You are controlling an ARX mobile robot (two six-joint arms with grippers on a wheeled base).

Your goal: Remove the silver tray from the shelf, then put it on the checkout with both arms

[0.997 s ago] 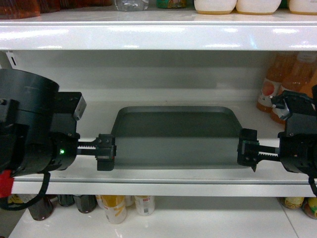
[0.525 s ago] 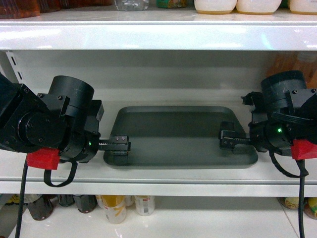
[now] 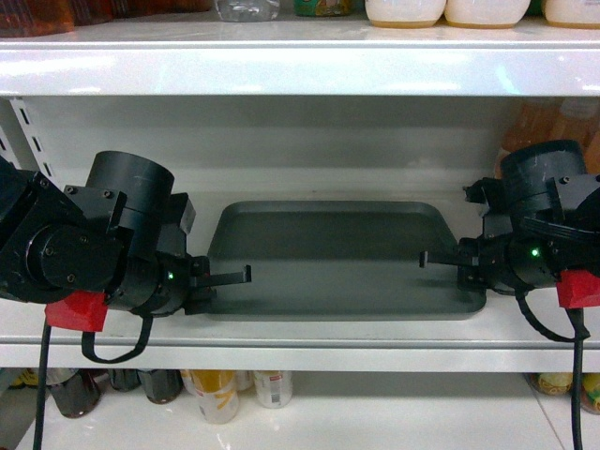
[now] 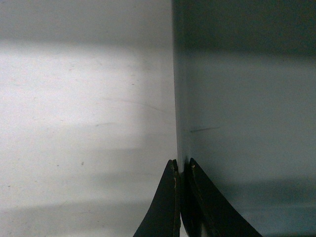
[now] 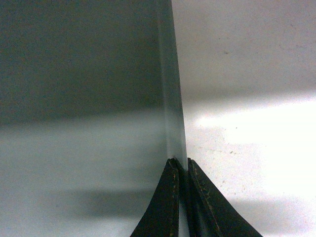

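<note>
The silver tray (image 3: 328, 253), flat and grey-green, lies on the white shelf (image 3: 300, 354) in the head view. My left gripper (image 3: 239, 277) is at its left end and my right gripper (image 3: 429, 260) at its right end. In the left wrist view the gripper (image 4: 181, 165) is shut on the tray's thin rim, with the tray (image 4: 247, 123) to the right and the shelf (image 4: 84, 123) to the left. In the right wrist view the gripper (image 5: 180, 162) is likewise shut on the rim, with the tray (image 5: 79, 98) left and the shelf (image 5: 247, 74) right. The checkout is out of view.
An upper shelf board (image 3: 300, 70) hangs close above the tray. Orange bottles (image 3: 534, 131) stand at the back right of the tray's shelf, behind my right arm. More bottles (image 3: 220, 389) stand on the level below.
Both grippers came in from beyond the tray's ends. Their jaws, wide open a second ago, have turned and now pinch the left and right rims. The tray has hardly shifted.
</note>
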